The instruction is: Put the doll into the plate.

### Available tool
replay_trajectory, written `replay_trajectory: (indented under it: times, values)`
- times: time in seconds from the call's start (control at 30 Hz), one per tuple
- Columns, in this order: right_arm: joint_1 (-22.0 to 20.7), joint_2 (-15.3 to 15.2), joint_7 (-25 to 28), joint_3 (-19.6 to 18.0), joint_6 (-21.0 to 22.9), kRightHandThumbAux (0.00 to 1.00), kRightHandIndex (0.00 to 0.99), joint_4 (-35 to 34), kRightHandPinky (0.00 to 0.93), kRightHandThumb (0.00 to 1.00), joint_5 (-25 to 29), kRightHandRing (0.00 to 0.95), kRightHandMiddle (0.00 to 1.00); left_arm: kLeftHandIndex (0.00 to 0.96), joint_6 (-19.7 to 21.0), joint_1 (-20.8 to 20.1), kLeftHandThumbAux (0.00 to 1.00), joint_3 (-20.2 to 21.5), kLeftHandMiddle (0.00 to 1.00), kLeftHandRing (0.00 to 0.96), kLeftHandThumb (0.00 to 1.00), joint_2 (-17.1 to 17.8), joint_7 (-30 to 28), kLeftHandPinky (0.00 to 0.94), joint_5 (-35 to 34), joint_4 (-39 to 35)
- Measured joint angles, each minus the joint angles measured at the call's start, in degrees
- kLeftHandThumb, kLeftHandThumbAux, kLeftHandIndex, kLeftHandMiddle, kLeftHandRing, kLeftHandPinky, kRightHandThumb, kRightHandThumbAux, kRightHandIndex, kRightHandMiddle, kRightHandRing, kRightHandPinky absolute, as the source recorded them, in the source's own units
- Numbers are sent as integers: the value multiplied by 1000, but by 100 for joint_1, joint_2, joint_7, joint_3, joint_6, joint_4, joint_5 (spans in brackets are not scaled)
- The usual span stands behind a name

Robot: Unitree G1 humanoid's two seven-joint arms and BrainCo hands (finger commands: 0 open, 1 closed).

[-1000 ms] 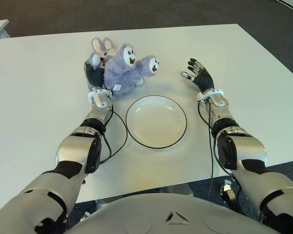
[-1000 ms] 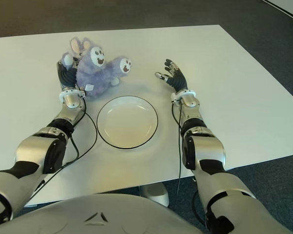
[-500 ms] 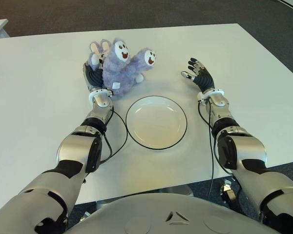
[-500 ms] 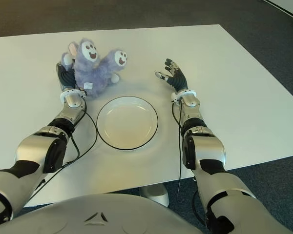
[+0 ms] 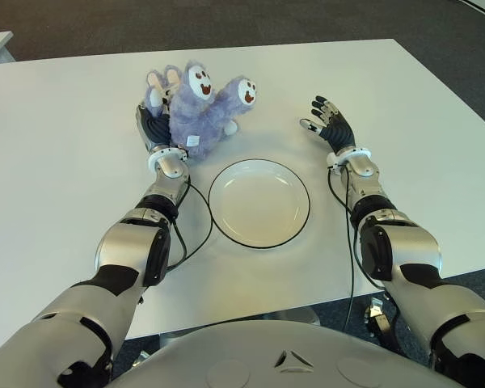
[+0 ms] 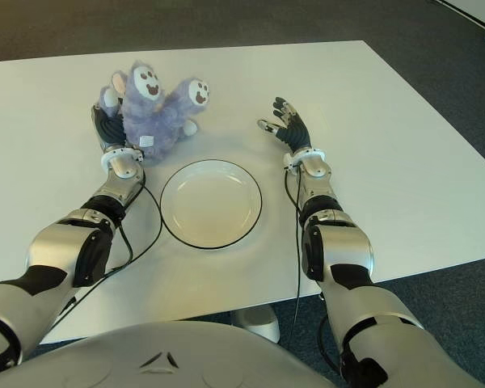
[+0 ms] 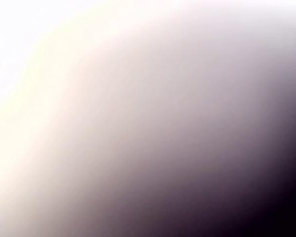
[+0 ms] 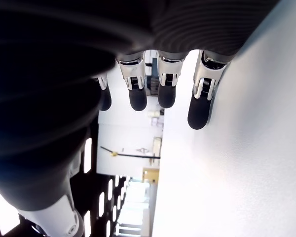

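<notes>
One left hand [image 5: 156, 129] grips the doll [image 5: 200, 109], palm upright.

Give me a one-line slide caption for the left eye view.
Left hand grips the doll beyond the empty plate; right hand open on the plate's right.

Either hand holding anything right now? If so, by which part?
The left hand holds the purple doll by its body, on the side away from the plate. The right hand is open and holds nothing.
</notes>
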Motion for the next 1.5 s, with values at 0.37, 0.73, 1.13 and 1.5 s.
replay_trajectory:
  times: [0.37,0.73,1.13,1.5]
  values:
    - [0,1,6,-15,1,781,25,0,64,187,-5,43,43,442,-6,-3,695,-7,865,877,738,-2,87,865,11,0]
    - [-1,5,-44,-14,3,795,32,0,71,194,-11,57,55,441,-71,-3,695,100,888,887,741,-13,-37,879,-50,-1]
    - [-2,6,-58,-15,4,800,31,0,69,218,-13,59,53,441,-266,-3,694,212,901,897,743,-21,-125,888,-61,-3]
    - [-11,10,-82,-14,4,792,29,0,70,202,-17,57,49,441,-359,-7,693,189,888,893,742,-2,-134,876,-29,-24]
